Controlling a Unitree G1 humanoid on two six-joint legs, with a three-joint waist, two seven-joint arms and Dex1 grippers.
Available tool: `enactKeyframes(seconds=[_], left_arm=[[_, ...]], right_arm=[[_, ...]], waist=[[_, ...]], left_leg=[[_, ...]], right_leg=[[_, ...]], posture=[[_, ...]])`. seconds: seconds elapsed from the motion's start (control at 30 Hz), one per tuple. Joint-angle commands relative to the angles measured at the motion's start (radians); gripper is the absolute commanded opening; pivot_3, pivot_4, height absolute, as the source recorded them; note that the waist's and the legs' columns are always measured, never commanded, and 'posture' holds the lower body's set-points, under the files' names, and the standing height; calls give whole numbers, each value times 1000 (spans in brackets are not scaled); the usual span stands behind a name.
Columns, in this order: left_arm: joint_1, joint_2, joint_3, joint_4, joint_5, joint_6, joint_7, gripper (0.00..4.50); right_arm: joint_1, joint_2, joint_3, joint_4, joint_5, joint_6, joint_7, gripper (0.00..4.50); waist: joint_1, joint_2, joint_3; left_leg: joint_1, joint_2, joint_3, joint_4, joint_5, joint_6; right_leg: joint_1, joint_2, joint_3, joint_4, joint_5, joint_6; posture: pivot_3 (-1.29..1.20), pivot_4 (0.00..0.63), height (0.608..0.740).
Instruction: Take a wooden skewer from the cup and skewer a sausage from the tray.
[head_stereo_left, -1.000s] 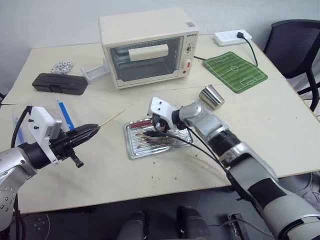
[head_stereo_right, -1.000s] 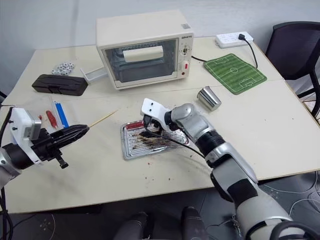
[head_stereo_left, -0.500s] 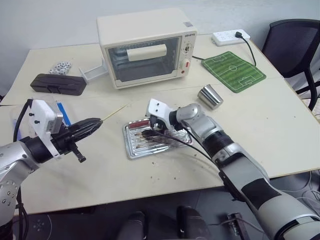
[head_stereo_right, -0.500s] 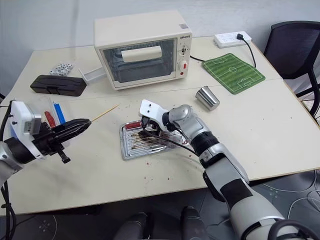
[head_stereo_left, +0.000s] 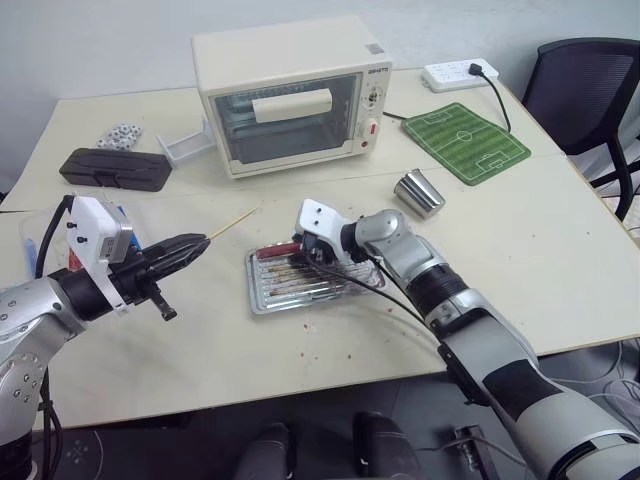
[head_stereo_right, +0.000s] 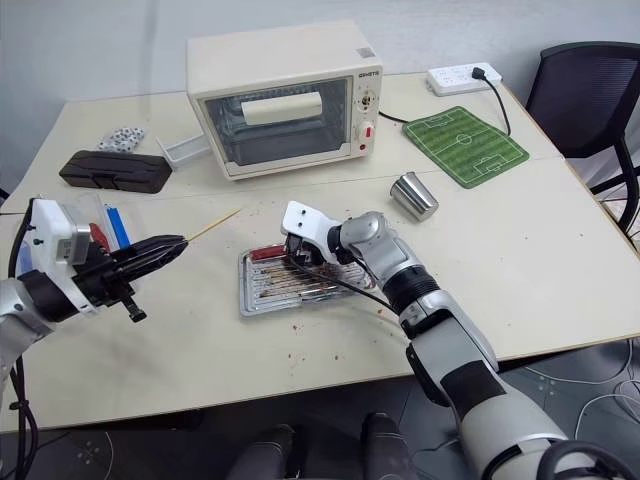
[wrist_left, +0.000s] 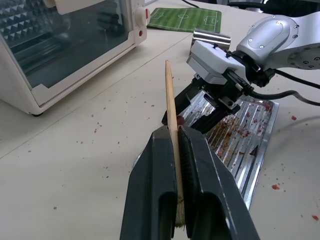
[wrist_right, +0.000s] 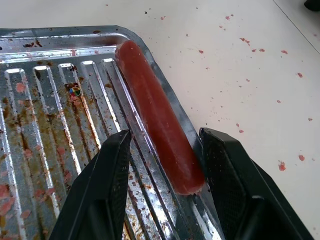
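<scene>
My left gripper (head_stereo_left: 200, 243) is shut on the wooden skewer (head_stereo_left: 230, 224), which juts forward from between its fingers (wrist_left: 155, 150) and points toward the tray. The silver ridged tray (head_stereo_left: 275, 298) lies mid-table, stained brown. A glossy red sausage (wrist_right: 155, 120) rests along one edge of the tray (wrist_right: 50, 115). My right gripper (head_stereo_left: 312, 258) reaches down into the tray with its black fingers (wrist_right: 110, 175) on either side of the sausage, narrowly apart. The steel cup (head_stereo_left: 420, 193) lies tipped over to the right of the tray.
A cream toaster oven (head_stereo_left: 292, 95) stands behind the tray. A green football-pitch mat (head_stereo_left: 469, 141) and a power strip (head_stereo_left: 463, 72) lie at the back right, a black case (head_stereo_left: 105, 168) at the back left. A black chair (head_stereo_left: 590, 90) stands off the right edge.
My right gripper's fingers have drawn closer together around the sausage. The left gripper with the skewer has moved slightly up and toward the back right.
</scene>
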Motion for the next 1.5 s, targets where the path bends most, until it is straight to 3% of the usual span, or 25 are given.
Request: enactKeyframes(seconds=[0.03, 0.5, 0.9, 1.0, 1.17, 1.5], left_arm=[[-12, 11, 9, 1, 4, -26, -1, 0], [-36, 16, -9, 20, 12, -29, -6, 0], [-49, 11, -18, 23, 17, -34, -5, 0], [-48, 10, -18, 22, 18, -35, -3, 0], [-44, 10, -17, 21, 20, -38, -4, 0], [-69, 14, -51, 53, 34, -59, -29, 0]], right_arm=[[12, -1, -18, -59, -15, -17, 2, 2221], [80, -14, -32, -266, -18, 28, 22, 2221], [43, 4, -9, -87, -91, -30, 12, 2221], [40, 6, -8, -73, -95, -39, 26, 1615], [47, 4, -19, -91, -89, -37, 41, 193], [99, -29, -41, -236, -59, 38, 82, 180]], waist=[[0, 0, 0], [-2, 0, 0], [-7, 0, 0], [-12, 0, 0], [-15, 0, 0], [-15, 0, 0]], left_leg=[[0, 0, 0, 0, 0, 0], [0, 0, 0, 0, 0, 0], [0, 0, 0, 1, 0, 0], [1, 0, 0, 1, 0, 0], [1, 0, 0, 1, 0, 0], [1, 0, 0, 2, 0, 0]], right_leg=[[0, 0, 0, 0, 0, 0], [0, 0, 0, 0, 0, 0], [0, 2, 0, 1, 0, 0], [0, 1, 0, 2, 0, 0], [0, 1, 0, 2, 0, 0], [0, 1, 0, 2, 0, 0]], posture=[[0, 150, 740], [0, 150, 740], [0, 150, 740], [0, 150, 740], [0, 150, 740], [0, 150, 740]])
